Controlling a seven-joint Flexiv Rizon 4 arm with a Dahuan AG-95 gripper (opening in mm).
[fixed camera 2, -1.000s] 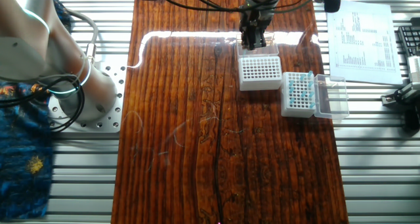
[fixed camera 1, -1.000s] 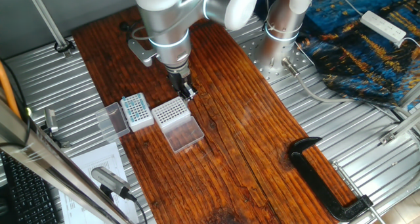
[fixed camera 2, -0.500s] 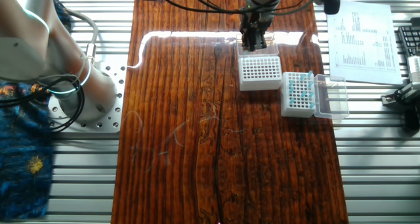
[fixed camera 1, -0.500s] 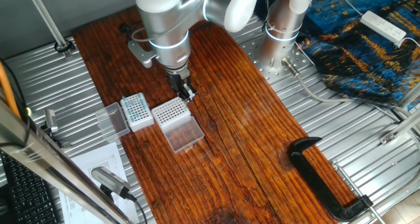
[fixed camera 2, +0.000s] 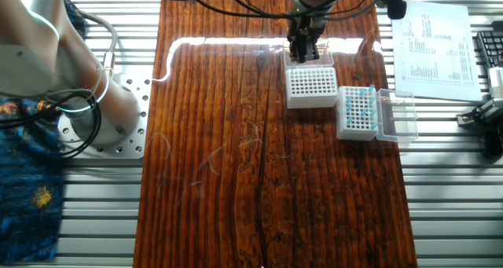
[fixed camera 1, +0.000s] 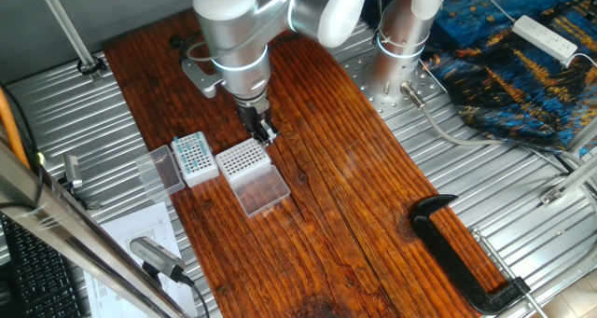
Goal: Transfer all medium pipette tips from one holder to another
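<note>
A silver robot arm's dark two-finger gripper [fixed camera 1: 266, 131] hangs low at the edge of the white-sided rack with an empty white hole-grid top [fixed camera 1: 242, 157], its flat clear lid [fixed camera 1: 261, 189] folded open on the dark wooden tabletop [fixed camera 1: 326, 197]. Whether the fingers are spread or pinching cannot be told. The tiny teal-blue pipette tips [fixed camera 2: 357, 107] stand in the opaque white-sided rack [fixed camera 1: 193, 157] just beside it.
</note>
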